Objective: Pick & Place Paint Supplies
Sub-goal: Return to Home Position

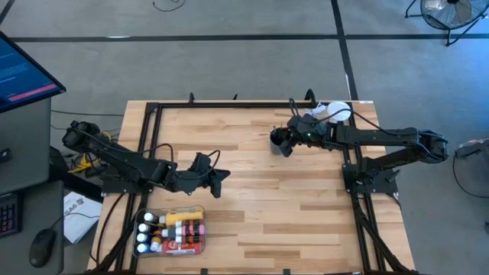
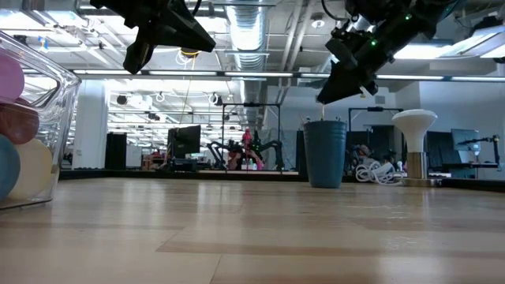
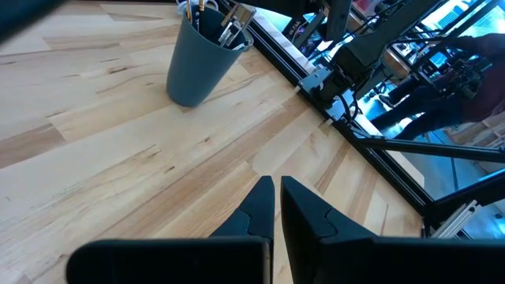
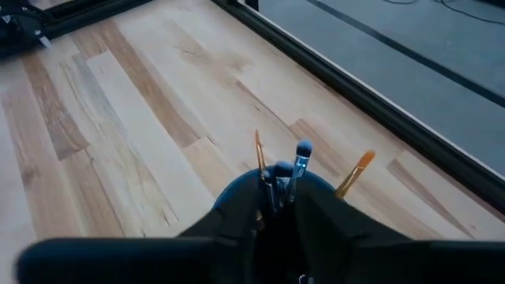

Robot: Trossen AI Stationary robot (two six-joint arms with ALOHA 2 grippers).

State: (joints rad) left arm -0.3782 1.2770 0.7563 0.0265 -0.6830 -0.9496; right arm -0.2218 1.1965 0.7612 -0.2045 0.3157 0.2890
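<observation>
A blue-grey cup (image 2: 325, 154) stands on its base toward the table's far right and holds several thin brushes (image 4: 301, 154), bristles up. My right gripper (image 4: 278, 209) hovers just above the cup's mouth (image 1: 276, 140), a little open, with brush handles between its fingers. My left gripper (image 3: 277, 197) is shut and empty, raised over the table's left middle (image 1: 221, 177). Several paint tubes and bottles (image 1: 172, 229) lie in a clear bin (image 1: 205, 229) at the near left. My right gripper comes at the cup from above, and its fingers (image 4: 237, 217) stand on either side of the brush handles (image 4: 276, 189). Whether they touch a brush I cannot tell.
A white, lamp-like thing on a stem sits at the far right corner behind the cup. A black frame rail (image 1: 229, 105) runs along the table's far and side edges. Bare wood (image 1: 290, 206) lies between the bin and the cup.
</observation>
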